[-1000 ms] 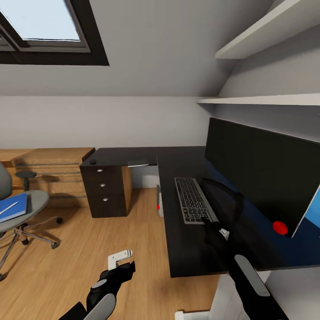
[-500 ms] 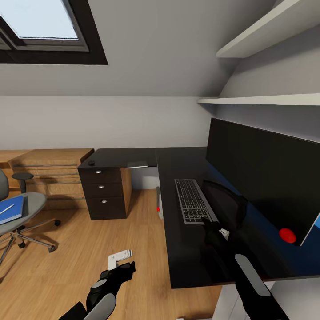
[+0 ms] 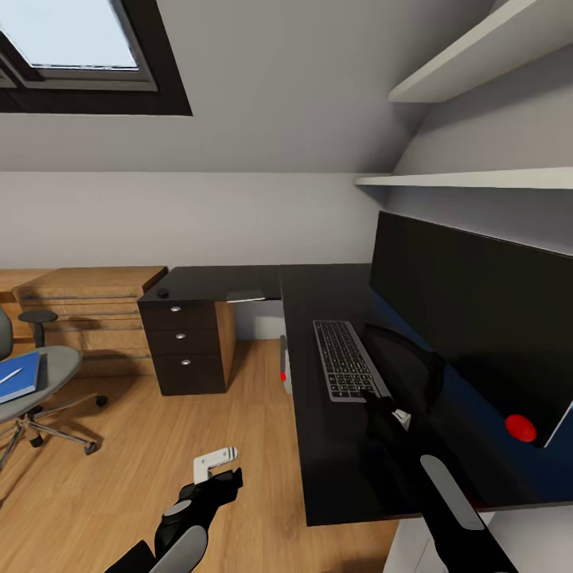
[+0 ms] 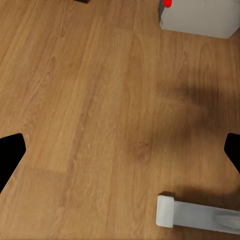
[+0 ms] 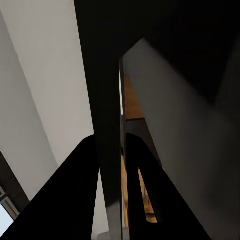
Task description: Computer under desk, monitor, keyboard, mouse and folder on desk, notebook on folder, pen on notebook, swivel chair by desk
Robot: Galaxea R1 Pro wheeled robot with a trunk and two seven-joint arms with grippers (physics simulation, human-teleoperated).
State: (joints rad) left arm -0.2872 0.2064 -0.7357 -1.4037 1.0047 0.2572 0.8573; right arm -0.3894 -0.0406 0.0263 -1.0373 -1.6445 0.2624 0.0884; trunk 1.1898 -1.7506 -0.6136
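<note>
the view has swung a little to the right since the earlier frame, so the swivel chair (image 3: 32,378) with the blue folder (image 3: 17,376) on its seat sits further toward the left edge. the grey keyboard (image 3: 346,359) is held above the black surface (image 3: 318,294) just beside the dark monitor (image 3: 469,318). the right claw (image 3: 387,411) is closed on the keyboard's near edge. the left claw (image 3: 219,473) hangs open over the wooden floor (image 4: 90,100).

Grey keyboard (image 3: 345,359) is held above the black desk (image 3: 318,294) beside the tilted dark monitor (image 3: 469,314)
</note>
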